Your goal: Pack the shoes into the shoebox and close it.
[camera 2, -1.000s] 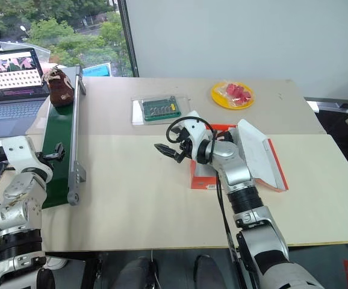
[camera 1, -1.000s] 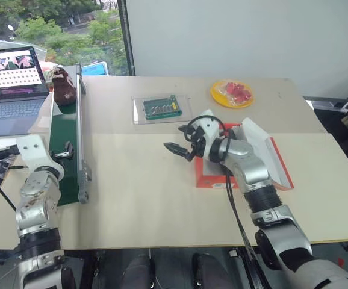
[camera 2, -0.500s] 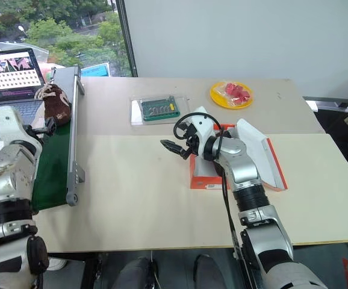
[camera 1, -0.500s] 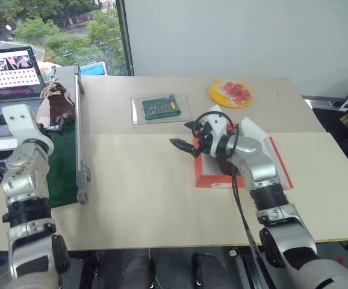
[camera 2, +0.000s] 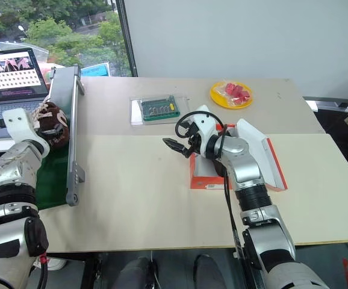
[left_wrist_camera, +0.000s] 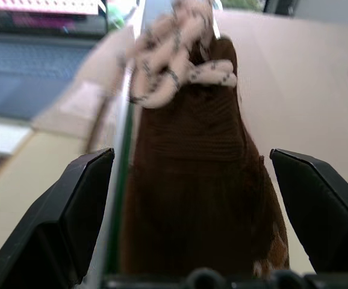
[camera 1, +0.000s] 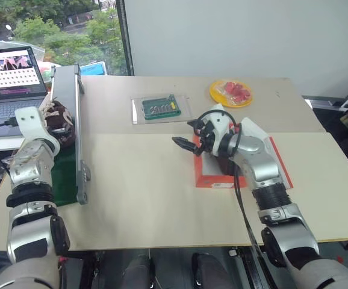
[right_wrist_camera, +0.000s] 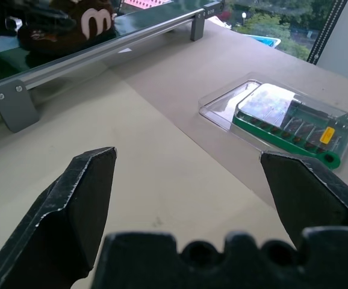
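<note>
- One dark brown shoe (left_wrist_camera: 201, 180) with pale laces sat between the left gripper's (left_wrist_camera: 204, 211) two black fingers (left_wrist_camera: 71, 223), which stood apart on either side of it; contact could not be made out, and no grip could be confirmed.
- That shoe rested on the green conveyor belt (camera 1: 62, 171), beside its grey metal side rail (camera 1: 79, 144), at the left end of the table (camera 1: 144, 198).
- The orange-red shoebox (camera 1: 213, 179) lay on the table under and behind the right gripper (camera 1: 188, 143), its white-lined lid (camera 1: 264, 147) hinged open and tilted away on the far side from the jaws.
- What the box held could not be told, since the right arm covered most of its inside.
- The right gripper's jaws stood wide, with nothing between them, hanging above bare tabletop just beyond the box's near edge.
- Ahead of those open jaws, a clear flat tray (right_wrist_camera: 282, 114) held a green case of small tool bits.
- A yellow plate (camera 1: 230, 94) carrying red pieces (camera 1: 236, 90) sat well apart from both grippers, past the box toward the wall.
- A laptop (camera 1: 11, 78) stood open beyond the belt, past the left gripper.
</note>
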You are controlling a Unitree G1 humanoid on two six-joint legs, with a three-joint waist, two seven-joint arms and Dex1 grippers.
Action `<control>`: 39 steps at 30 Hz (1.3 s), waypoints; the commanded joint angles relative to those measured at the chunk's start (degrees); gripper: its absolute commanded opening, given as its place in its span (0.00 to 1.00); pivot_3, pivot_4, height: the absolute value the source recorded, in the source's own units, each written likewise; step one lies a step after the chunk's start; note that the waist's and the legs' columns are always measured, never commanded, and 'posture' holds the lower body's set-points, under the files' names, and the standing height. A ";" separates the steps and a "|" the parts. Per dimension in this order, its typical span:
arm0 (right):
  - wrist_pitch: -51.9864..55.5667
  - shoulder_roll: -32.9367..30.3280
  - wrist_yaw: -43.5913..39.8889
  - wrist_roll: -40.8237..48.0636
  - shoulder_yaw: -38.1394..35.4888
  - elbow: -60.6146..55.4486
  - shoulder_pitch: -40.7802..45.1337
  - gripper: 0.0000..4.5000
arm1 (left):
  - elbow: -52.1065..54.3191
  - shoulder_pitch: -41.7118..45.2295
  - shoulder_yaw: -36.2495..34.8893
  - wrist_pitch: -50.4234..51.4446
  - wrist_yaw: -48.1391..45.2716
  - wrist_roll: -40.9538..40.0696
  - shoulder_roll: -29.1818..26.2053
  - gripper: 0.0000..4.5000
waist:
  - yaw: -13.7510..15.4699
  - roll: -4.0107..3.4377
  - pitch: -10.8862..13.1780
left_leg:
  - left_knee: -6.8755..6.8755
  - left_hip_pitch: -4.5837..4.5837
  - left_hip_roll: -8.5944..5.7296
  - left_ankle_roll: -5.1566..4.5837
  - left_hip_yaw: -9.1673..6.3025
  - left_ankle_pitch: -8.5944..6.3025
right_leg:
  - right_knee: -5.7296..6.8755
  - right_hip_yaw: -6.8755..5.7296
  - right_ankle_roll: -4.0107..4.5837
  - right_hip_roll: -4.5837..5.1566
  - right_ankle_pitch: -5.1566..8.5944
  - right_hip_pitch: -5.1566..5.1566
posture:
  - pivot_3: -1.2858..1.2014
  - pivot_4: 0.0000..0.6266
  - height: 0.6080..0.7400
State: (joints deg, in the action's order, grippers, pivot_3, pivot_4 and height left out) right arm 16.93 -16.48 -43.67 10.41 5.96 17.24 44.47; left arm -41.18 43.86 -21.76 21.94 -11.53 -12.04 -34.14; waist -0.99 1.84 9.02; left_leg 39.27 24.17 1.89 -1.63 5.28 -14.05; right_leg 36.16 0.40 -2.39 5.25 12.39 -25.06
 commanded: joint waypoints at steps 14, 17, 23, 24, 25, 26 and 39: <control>2.26 0.44 0.54 2.52 -2.14 -3.05 1.43 1.00 | 18.75 -3.39 -4.90 3.91 3.30 -7.80 5.18 0.02 | 0.51 0.01 -0.02 | 0.00 -0.03 0.01 0.01 -0.26 0.02 | 0.05 -0.06 0.00 0.02 0.00 0.07 | 0.52 0.24 1.00; 7.57 2.86 2.69 8.68 -7.10 -3.62 2.81 1.00 | 25.61 -2.56 -2.54 6.65 -1.86 -12.55 8.36 0.02 | 0.73 0.02 -0.01 | 0.02 0.13 0.00 0.01 -0.33 0.02 | 0.02 -0.12 0.00 0.06 0.00 -0.01 | 0.52 0.24 1.00; 26.56 8.02 16.99 28.03 -25.38 -0.63 10.70 1.00 | 37.39 -0.93 5.94 14.56 -7.92 -19.73 16.09 0.02 | 0.73 0.02 -0.01 | 0.09 0.12 0.02 0.02 -0.38 0.03 | 0.05 -0.12 0.00 0.06 -0.01 0.03 | 0.52 0.24 1.00; 28.63 8.28 19.14 30.10 -27.51 -0.08 11.63 1.00 | 38.12 -0.67 6.74 15.18 -8.12 -20.19 16.88 0.02 | 0.65 0.02 -0.01 | 0.09 0.09 0.03 0.02 -0.41 0.02 | 0.05 -0.10 0.00 0.03 -0.01 0.03 | 0.52 0.24 1.00; 31.01 8.52 21.57 32.79 -29.99 0.56 12.71 1.00 | 38.84 -0.02 7.90 15.86 -8.18 -20.65 18.18 0.02 | 0.52 0.02 -0.01 | 0.08 0.09 0.03 0.02 -0.42 0.02 | 0.04 -0.10 0.00 0.03 -0.01 0.03 | 0.52 0.24 1.00; 32.94 8.47 22.82 34.35 -31.12 0.63 13.16 1.00 | 39.34 0.69 9.05 16.46 -8.10 -21.01 19.38 0.02 | 0.33 0.02 -0.01 | 0.08 0.08 0.04 0.02 -0.42 0.02 | 0.04 -0.10 0.00 0.01 -0.01 0.03 | 0.52 0.24 1.00; 41.67 8.79 27.83 38.82 -30.20 -5.20 9.92 1.00 | 37.34 4.18 14.60 17.40 -10.29 -21.39 25.43 0.02 | -0.16 0.01 -0.01 | 0.07 0.10 0.00 -0.05 -0.42 0.03 | 0.02 0.11 0.00 -0.02 0.00 -0.05 | 0.52 0.24 1.00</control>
State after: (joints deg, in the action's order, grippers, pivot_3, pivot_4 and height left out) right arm 58.28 -7.74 -16.03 46.70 -23.81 15.52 53.35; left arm -5.12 45.58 -7.21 40.21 -21.57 -32.67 -9.56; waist -1.14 1.84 9.01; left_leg 39.34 24.27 1.88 -1.68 4.86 -14.03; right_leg 36.19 0.50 -2.40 5.24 12.38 -25.11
